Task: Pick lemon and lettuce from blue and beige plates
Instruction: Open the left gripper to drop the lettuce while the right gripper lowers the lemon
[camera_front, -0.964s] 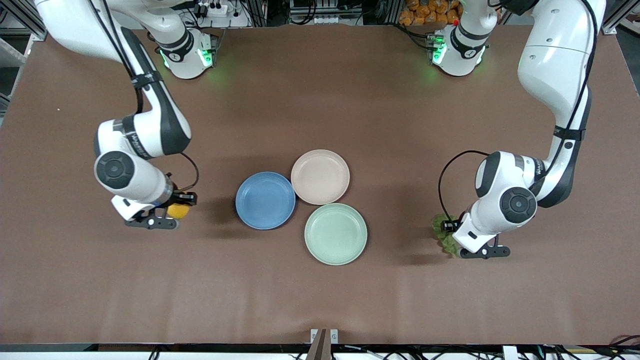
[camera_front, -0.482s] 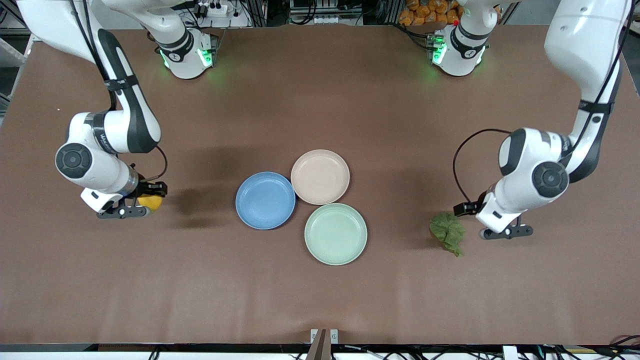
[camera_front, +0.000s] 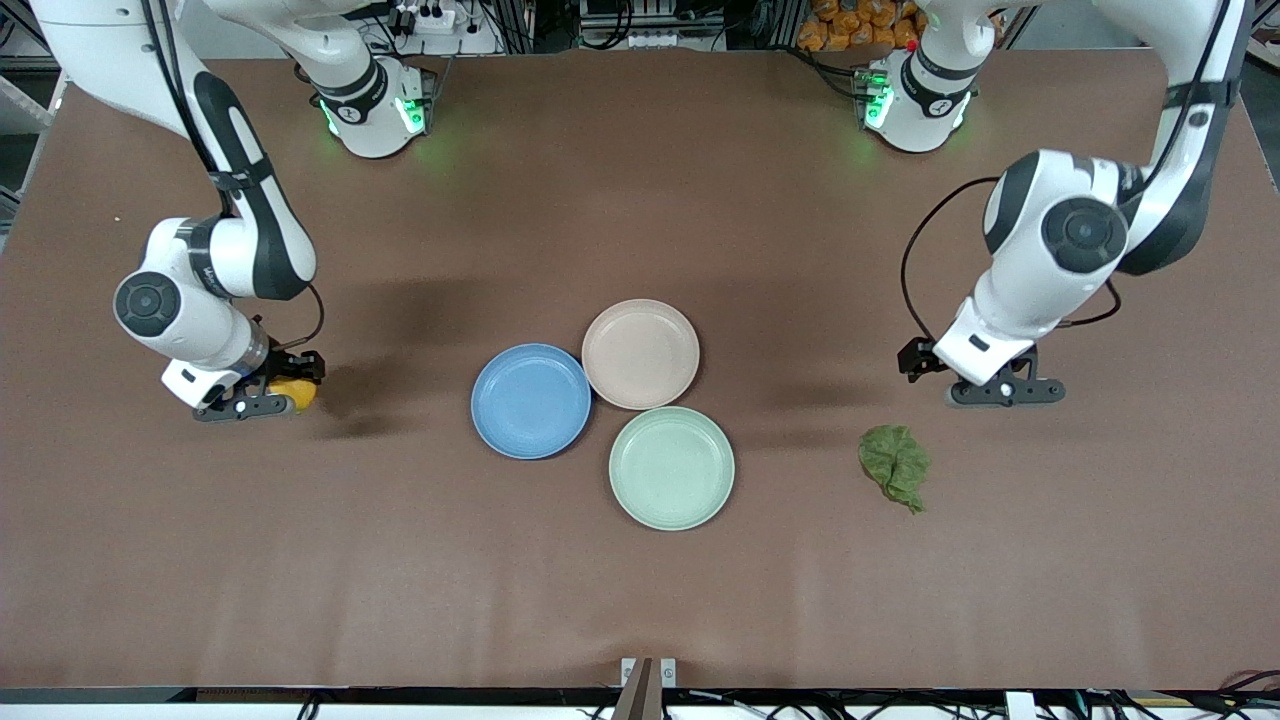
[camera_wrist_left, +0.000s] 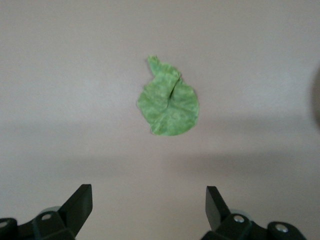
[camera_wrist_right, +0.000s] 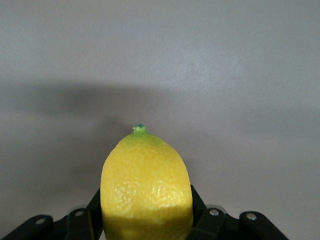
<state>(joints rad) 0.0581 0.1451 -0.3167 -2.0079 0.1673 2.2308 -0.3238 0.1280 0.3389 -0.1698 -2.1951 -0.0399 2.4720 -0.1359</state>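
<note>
The lemon (camera_front: 293, 392) is held in my right gripper (camera_front: 262, 400), low over the table toward the right arm's end; in the right wrist view the lemon (camera_wrist_right: 146, 189) sits between the fingers. The lettuce (camera_front: 895, 464) lies flat on the table toward the left arm's end, apart from the plates. My left gripper (camera_front: 1000, 390) hangs open and empty above the table beside the lettuce; the left wrist view shows the lettuce (camera_wrist_left: 169, 102) lying past the spread fingertips. The blue plate (camera_front: 531, 401) and the beige plate (camera_front: 640, 353) stand bare at the table's middle.
A pale mint-green plate (camera_front: 671, 467) touches the beige plate, nearer the front camera. The brown table (camera_front: 640, 580) is otherwise bare. Cables and a bag of orange things lie past the table edge by the arm bases.
My left gripper let go of the lettuce, which now lies on the table, and rose away from it. My right gripper moved with the lemon farther toward the right arm's end.
</note>
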